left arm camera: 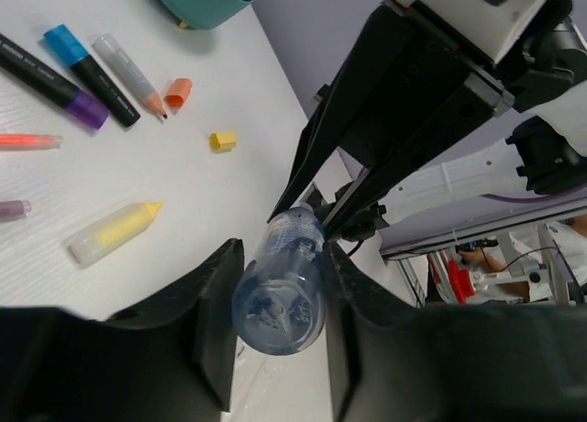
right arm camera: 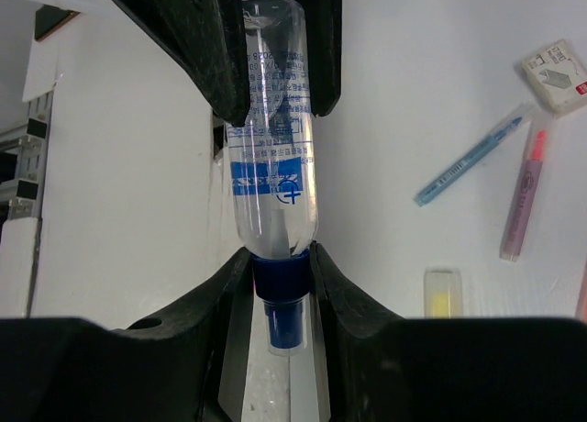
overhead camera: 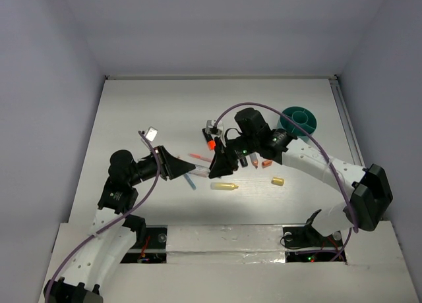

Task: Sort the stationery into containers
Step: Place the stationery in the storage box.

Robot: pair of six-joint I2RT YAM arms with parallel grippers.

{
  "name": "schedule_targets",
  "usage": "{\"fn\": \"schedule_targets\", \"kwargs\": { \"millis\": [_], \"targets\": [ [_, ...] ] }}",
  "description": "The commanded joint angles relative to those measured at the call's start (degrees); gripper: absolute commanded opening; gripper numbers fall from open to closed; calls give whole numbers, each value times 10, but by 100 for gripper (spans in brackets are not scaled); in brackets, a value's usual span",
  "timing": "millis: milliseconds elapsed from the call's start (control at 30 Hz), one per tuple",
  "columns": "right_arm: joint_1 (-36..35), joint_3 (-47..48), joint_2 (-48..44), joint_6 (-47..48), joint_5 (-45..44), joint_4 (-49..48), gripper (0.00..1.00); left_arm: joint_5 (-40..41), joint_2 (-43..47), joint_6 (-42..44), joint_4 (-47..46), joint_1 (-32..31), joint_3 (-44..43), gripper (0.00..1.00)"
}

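Your right gripper (right arm camera: pixel 278 266) pinches the blue cap (right arm camera: pixel 280 280) of a clear bottle (right arm camera: pixel 273 138). Your left gripper (left arm camera: pixel 282 257) squeezes its other end, away from the teal cup (left arm camera: pixel 197 5).

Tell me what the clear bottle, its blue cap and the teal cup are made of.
Bottle: likely clear glossy plastic; see-through wall with highlights and blue print.
Cap: opaque blue plastic by the look, smooth.
Cup: opaque teal with an even satin surface, probably moulded plastic; silicone not ruled out.
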State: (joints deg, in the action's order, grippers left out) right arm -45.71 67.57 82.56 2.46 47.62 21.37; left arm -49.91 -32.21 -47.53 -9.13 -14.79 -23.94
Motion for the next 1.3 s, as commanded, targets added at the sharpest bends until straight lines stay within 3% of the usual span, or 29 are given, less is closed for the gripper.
{"fn": "schedule_targets", "kwargs": {
  "millis": [0,67,200,300,433,600,733,1033,1233,1267],
  "targets": [
    [6,5,4,3,-7,-78,6,-38,2,-13,-46,-2,2,13],
    [12,5,7,3,-9,-86,6,-37,1,-13,-44,-2,-1,0],
    [17,5,11,4,-15,-98,6,-34,3,-16,-41,-2,-8,0],
    [22,2,17,-1,-21,-112,14,-24,10,-19,-41,-2,-14,0],
    [34,-7,16,-17,-38,-135,45,10,17,-19,-34,-2,-24,0],
    [58,-25,-6,-40,-53,-159,62,63,22,-13,-21,-2,-46,0],
    [63,-57,-57,-57,-81,-207,86,121,33,-11,-12,-2,-60,0],
    [70,-115,-88,-153,-138,-317,97,151,34,-63,-85,-2,-35,0],
    [70,-215,-137,-308,-191,-437,100,180,36,-68,-98,3,-27,0],
    [70,-237,-144,-369,-197,-503,100,184,36,-70,-101,3,-26,0]
  ]
}}
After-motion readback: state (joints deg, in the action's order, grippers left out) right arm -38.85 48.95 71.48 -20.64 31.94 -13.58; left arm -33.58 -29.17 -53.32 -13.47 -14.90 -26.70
